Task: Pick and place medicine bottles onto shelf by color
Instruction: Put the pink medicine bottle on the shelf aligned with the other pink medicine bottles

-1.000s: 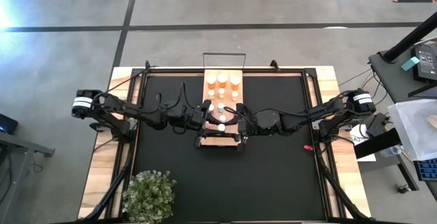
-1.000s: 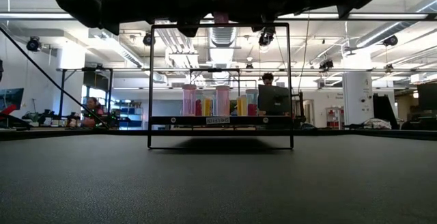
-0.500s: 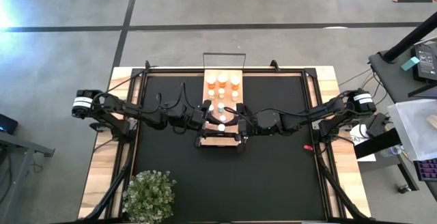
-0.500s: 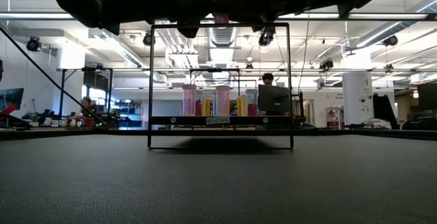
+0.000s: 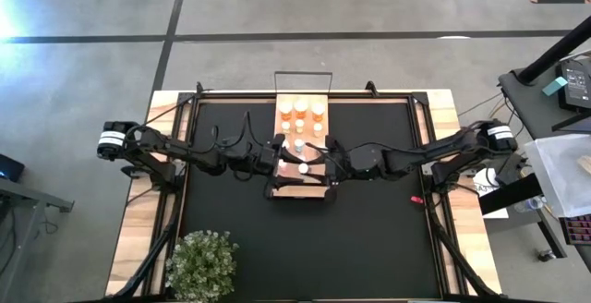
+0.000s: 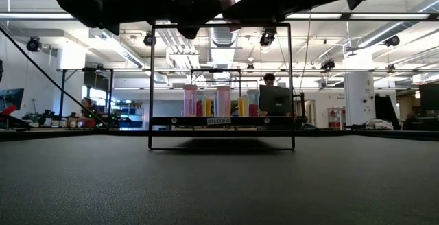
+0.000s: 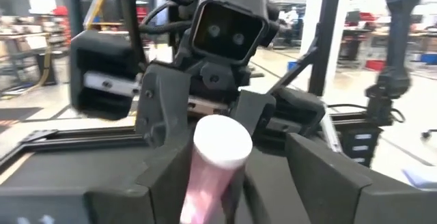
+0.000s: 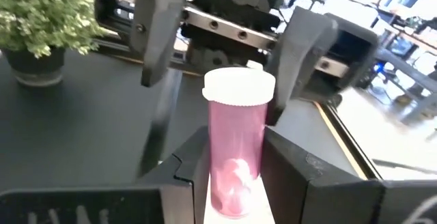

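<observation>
Mid-handover above the shelf [image 5: 299, 146]: my right gripper [image 8: 235, 183] clamps the pink bottle [image 8: 237, 142], my left gripper [image 7: 225, 176] stands wide. Next I place it among the pinks.

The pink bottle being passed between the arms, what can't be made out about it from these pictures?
- High view: pink bottle shows only its white cap; both arms crowd it.
- Left wrist view: its body is blurred and cut off by the frame edge.
- Right wrist view: its base sits in view between the right gripper fingers.
</observation>
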`<state>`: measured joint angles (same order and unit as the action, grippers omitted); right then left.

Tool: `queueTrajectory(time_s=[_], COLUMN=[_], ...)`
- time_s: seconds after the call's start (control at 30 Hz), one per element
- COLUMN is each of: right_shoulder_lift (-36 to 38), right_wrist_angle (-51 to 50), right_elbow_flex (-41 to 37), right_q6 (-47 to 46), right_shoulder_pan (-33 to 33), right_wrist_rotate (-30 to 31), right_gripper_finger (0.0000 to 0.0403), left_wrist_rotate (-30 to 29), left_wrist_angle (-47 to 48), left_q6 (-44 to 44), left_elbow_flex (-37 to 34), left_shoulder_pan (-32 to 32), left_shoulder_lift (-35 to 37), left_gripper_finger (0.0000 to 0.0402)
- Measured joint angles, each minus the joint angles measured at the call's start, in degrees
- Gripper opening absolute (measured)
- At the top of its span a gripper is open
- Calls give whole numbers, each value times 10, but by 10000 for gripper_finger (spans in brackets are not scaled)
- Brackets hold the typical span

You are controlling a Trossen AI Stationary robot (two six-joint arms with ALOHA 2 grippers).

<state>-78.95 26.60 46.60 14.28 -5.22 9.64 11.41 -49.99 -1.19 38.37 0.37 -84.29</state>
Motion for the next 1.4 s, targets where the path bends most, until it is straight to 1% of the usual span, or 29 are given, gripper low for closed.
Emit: queueTrajectory(time_s=[0.23,0.37,0.43,0.57,0.63,0.73,0.83,0.93,1.1,1.23,1.3,1.4], right_shoulder_lift=[62,104,127,173,188,203,205,191,143,90,63,19], right_wrist_angle=[-90,-129,-130,-101,-73,0,92,181,287,364,390,425], right_elbow_flex=[-7,-27,-42,-98,-134,-194,-247,-292,-347,-367,-368,-364], right_q6=[-8,-12,-17,-31,-40,-48,-57,-73,-93,-100,-99,-87], right_shoulder_pan=[15,28,36,51,57,67,73,75,74,74,74,74], right_wrist_rotate=[7,6,4,4,3,1,-1,-7,-12,-13,-26,-65], right_gripper_finger=[102,102,101,101,102,101,101,102,100,102,101,100], left_wrist_rotate=[-60,-71,-72,-73,-73,-73,-73,-73,-74,-74,-74,-74], left_wrist_angle=[1,1,1,0,0,0,-1,1,0,0,0,0], left_q6=[0,0,0,0,0,0,0,0,-1,-1,-1,-2], left_elbow_flex=[0,-1,-1,0,-2,-2,-1,-2,-3,-3,-3,-4], left_shoulder_pan=[0,1,1,1,1,2,2,2,2,2,2,2], left_shoulder_lift=[1,7,10,22,30,35,38,38,38,38,38,38], left_gripper_finger=[237,238,238,238,238,238,238,238,238,238,238,238])
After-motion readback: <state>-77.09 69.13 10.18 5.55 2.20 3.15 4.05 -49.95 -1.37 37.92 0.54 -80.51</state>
